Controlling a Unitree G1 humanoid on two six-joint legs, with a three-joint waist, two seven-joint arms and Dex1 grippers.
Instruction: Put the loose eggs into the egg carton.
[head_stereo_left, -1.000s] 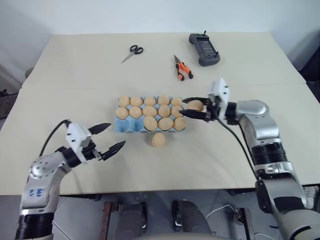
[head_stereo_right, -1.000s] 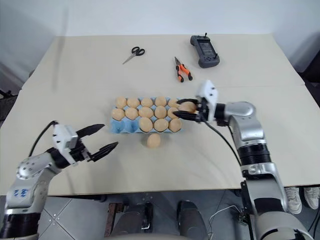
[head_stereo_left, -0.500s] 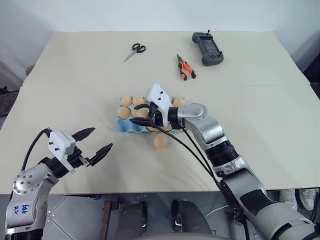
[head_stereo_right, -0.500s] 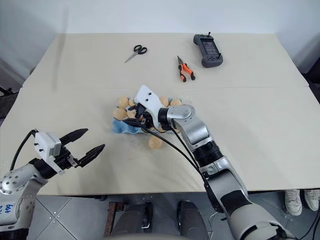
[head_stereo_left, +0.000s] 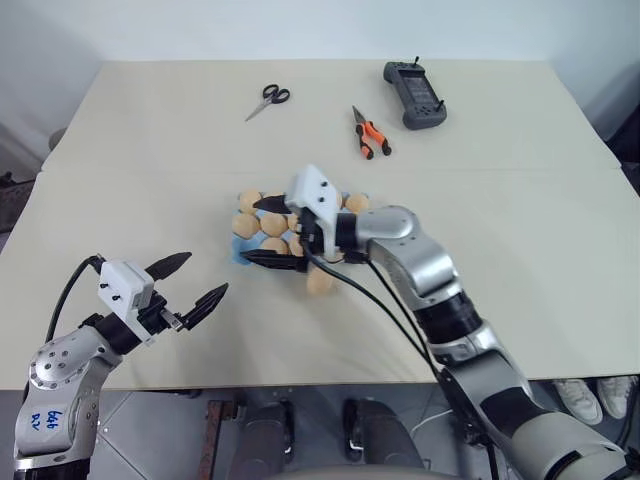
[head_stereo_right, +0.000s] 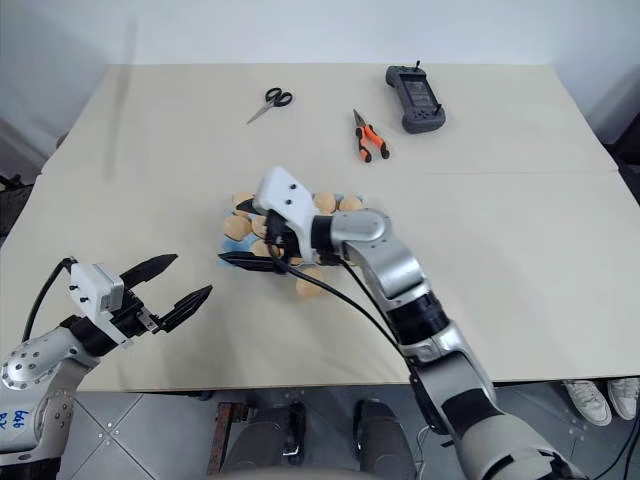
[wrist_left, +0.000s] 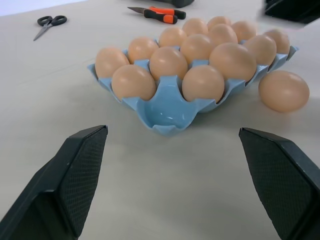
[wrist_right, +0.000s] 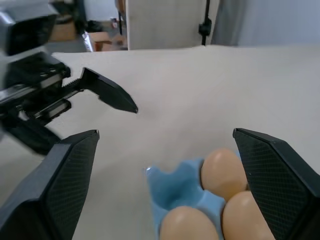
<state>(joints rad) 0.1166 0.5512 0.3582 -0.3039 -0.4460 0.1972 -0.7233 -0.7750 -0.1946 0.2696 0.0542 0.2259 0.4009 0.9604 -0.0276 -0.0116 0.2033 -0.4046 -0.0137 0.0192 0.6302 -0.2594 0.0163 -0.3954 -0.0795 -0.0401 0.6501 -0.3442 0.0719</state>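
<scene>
1. The light blue egg carton (wrist_left: 165, 112) sits near the middle of the beige table (head_stereo_left: 520, 230); its cups hold pale tan eggs (wrist_left: 168, 62), and the corner cup nearest the left pincer is empty, as the left wrist view shows.
2. One loose egg (wrist_left: 283, 90) lies on the table just beside the carton's near long side, outside the cups.
3. The right pincer (head_stereo_left: 268, 231) hangs over the carton's left end, pointing to the robot's left; its black fingers (head_stereo_left: 272, 258) stand wide apart with nothing between them; in its wrist view the empty corner cup lies below the gap.
4. The left pincer (head_stereo_left: 193, 283) hovers above the table well apart from the carton, nearer the robot and to the carton's left; its fingers are spread apart and empty, pointing toward the carton.
5. Beyond the carton, at the table's far side, lie black-handled scissors (head_stereo_left: 265, 101), orange-handled pliers (head_stereo_left: 367, 134) and a dark handheld controller (head_stereo_left: 412, 95), all well apart from the carton.
</scene>
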